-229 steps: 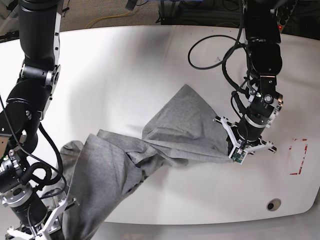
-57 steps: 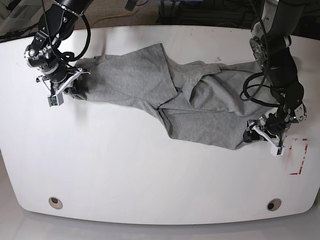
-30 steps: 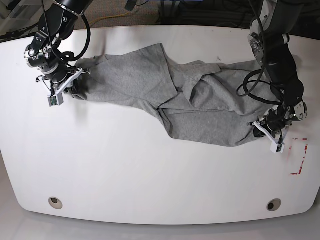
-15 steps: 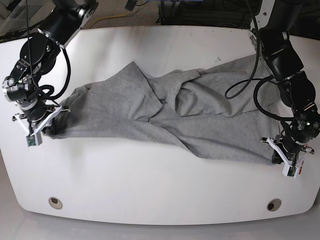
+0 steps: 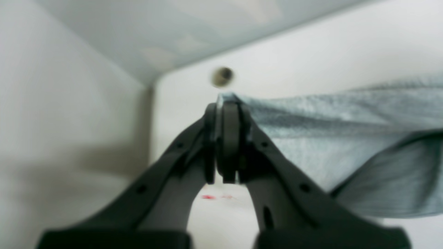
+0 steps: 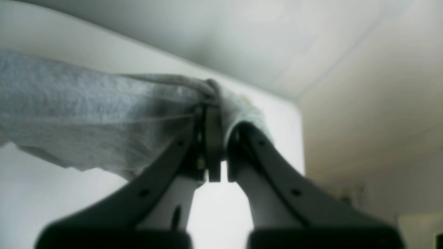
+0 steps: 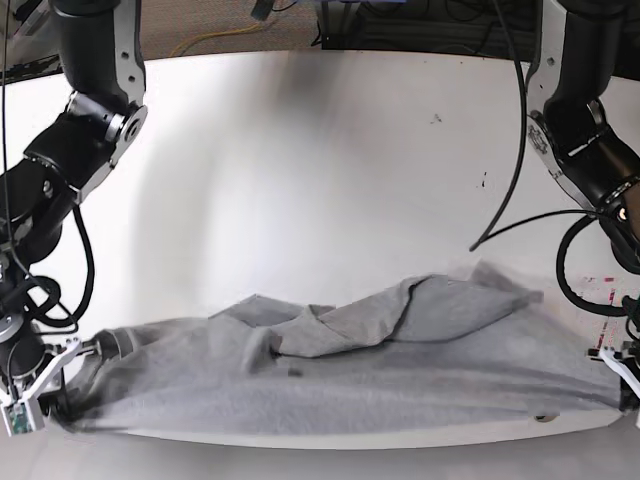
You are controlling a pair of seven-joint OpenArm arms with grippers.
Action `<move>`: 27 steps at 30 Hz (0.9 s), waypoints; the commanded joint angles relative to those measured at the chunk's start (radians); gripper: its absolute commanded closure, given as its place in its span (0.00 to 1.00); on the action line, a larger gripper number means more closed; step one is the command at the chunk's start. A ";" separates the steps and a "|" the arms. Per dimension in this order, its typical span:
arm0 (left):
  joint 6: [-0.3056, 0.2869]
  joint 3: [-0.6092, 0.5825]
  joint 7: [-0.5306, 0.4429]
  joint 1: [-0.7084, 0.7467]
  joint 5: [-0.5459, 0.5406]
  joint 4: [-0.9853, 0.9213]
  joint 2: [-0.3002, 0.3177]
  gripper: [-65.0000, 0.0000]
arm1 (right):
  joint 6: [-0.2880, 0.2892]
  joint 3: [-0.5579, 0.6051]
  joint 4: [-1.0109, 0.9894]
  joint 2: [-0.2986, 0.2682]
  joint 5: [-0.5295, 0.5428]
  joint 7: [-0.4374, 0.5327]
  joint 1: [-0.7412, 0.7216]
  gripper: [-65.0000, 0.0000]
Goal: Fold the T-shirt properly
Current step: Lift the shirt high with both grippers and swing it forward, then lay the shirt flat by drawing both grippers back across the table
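The light grey T-shirt (image 7: 350, 370) lies stretched in a long wrinkled band along the table's front edge. My left gripper (image 7: 624, 386) is at the right end of that band in the base view, and my right gripper (image 7: 47, 402) is at the left end. In the left wrist view the left gripper (image 5: 226, 110) is shut on a corner of the T-shirt (image 5: 346, 138), whose cloth runs off to the right. In the right wrist view the right gripper (image 6: 218, 117) is shut on bunched cloth of the T-shirt (image 6: 86, 117), which trails to the left. No lettering shows.
The white table (image 7: 300, 180) reaches back behind the shirt. A red tape mark (image 7: 600, 295) sits near the right edge, and a round hole (image 5: 222, 76) lies just past the left gripper. Cables (image 7: 230, 35) lie beyond the table's far edge.
Both grippers have moved toward the table's front edge, dragging the shirt with them. The shirt has gone from mid-table to a band along the front edge.
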State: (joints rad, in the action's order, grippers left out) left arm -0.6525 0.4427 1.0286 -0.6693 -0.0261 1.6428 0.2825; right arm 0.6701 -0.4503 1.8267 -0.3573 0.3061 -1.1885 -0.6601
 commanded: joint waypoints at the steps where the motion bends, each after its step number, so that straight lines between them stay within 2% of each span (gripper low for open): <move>1: 0.007 0.000 -0.006 -0.088 -0.005 0.060 0.036 0.99 | -0.008 0.032 0.017 -0.047 -0.005 0.028 -0.108 1.00; 5: 0.007 0.000 0.015 -0.185 -0.005 0.106 0.070 0.99 | -0.008 0.143 -0.014 -0.090 -0.005 0.028 -0.263 1.00; 8: 0.004 -0.002 0.049 -0.251 -0.007 0.110 0.097 0.99 | -0.008 0.172 -0.032 -0.104 -0.003 0.028 -0.335 1.00; 15: -0.002 -0.002 0.085 -0.270 -0.010 0.132 0.123 0.99 | -0.008 0.192 -0.031 -0.107 -0.002 0.022 -0.344 1.00; 18: -0.002 0.000 0.086 -0.194 -0.010 0.179 0.123 0.99 | -0.002 0.169 -0.018 -0.107 -0.002 0.006 -0.264 1.00; 20: -0.002 0.000 0.086 -0.134 -0.011 0.218 0.122 0.99 | 0.024 0.121 0.020 -0.099 -0.002 0.002 -0.189 1.00; 27: -0.002 0.001 0.086 0.089 -0.013 0.314 0.111 0.99 | 0.028 0.017 0.135 -0.030 0.008 -0.003 0.113 1.00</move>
State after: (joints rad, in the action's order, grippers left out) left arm -0.6643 0.4412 1.1339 -0.6102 -0.0467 1.9251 0.3828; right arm 0.7002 -0.4088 1.9221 -0.3874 0.2955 -1.2160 -0.5602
